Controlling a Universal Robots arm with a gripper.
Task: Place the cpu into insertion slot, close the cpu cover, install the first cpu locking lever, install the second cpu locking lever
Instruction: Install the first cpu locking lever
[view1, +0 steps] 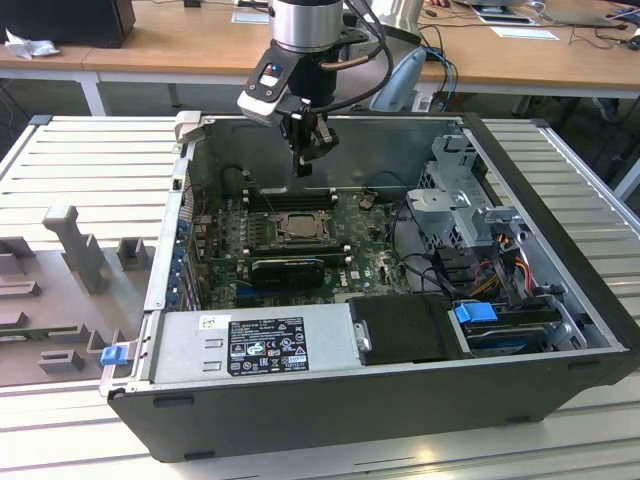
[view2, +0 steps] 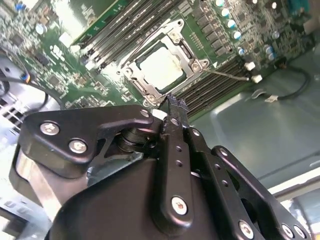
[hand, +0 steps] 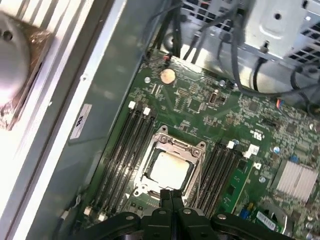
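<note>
While the pincer hangs above the motherboard with its fingers pressed together on nothing, the cpu lies flat in the insertion slot almost directly beneath the tips, framed by the cpu cover. The arm's wrist points steeply down into the case.

Arm upright, end effector aimed down, fingertips apparently pressed together.

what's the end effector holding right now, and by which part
Nothing. The end effector is shut with nothing between its fingers, hanging over the cpu.
</note>
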